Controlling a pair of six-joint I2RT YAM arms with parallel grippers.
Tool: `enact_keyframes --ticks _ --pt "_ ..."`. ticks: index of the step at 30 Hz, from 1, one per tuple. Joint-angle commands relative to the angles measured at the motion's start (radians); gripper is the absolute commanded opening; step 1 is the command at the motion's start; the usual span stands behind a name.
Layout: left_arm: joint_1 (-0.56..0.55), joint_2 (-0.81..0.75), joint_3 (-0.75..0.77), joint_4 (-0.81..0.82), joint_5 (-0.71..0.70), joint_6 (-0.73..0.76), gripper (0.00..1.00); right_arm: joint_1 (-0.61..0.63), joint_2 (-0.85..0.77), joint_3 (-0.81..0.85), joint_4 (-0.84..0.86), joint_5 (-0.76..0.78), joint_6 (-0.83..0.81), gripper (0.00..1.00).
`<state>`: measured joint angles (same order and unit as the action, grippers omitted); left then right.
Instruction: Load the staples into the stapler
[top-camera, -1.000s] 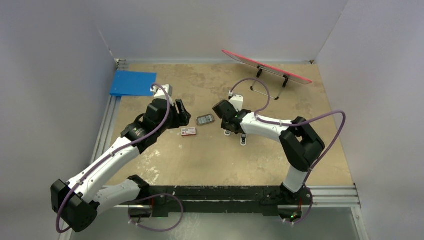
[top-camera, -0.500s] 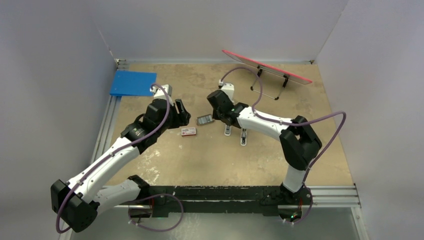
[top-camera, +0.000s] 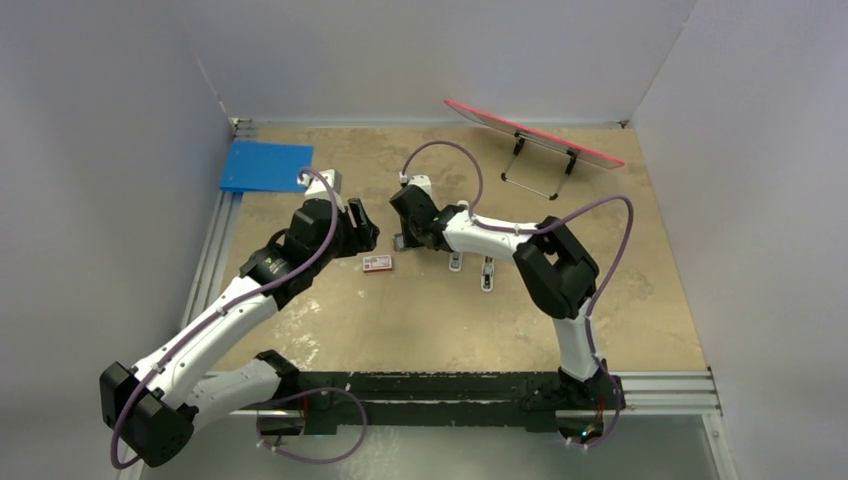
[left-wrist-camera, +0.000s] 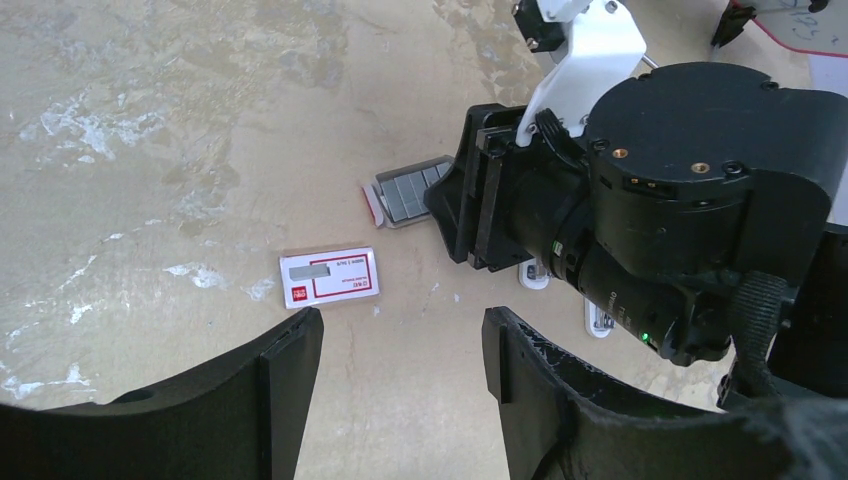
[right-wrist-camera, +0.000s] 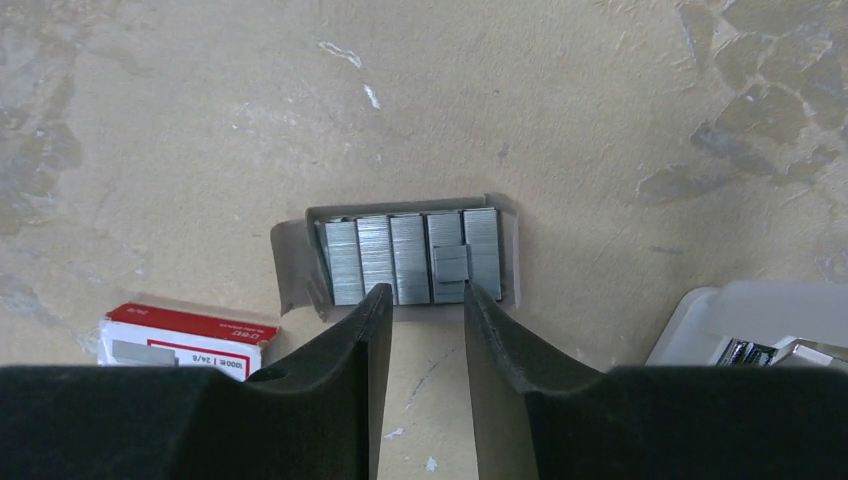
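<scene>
Seeing our right gripper (right-wrist-camera: 424, 292) at the near edge of the staples (right-wrist-camera: 410, 255), jaws a narrow slit apart, gripping nothing. Staples: flat grey metal strips, side by side in a cardboard tray (right-wrist-camera: 290, 265) on the mottled tan table (right-wrist-camera: 600, 120), near a red-and-white box (right-wrist-camera: 185, 338).

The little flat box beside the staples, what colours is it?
The small rectangular box is red and white, clearest in the left wrist view.
</scene>
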<state>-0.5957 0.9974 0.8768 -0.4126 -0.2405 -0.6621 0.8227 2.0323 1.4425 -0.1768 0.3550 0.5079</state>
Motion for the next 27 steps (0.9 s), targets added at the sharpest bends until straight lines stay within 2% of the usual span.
enact_keyframes --ticks 1,13,27 --pt "0.007 -0.019 0.002 0.025 -0.016 -0.005 0.6 -0.001 -0.009 0.057 -0.011 -0.003 -0.02 0.36" --pt "0.007 -0.018 0.002 0.024 -0.016 -0.004 0.6 -0.001 0.062 0.118 -0.051 0.058 -0.019 0.37" --pt "0.007 -0.008 0.002 0.025 -0.014 -0.005 0.6 -0.001 0.077 0.09 -0.046 0.061 -0.004 0.4"
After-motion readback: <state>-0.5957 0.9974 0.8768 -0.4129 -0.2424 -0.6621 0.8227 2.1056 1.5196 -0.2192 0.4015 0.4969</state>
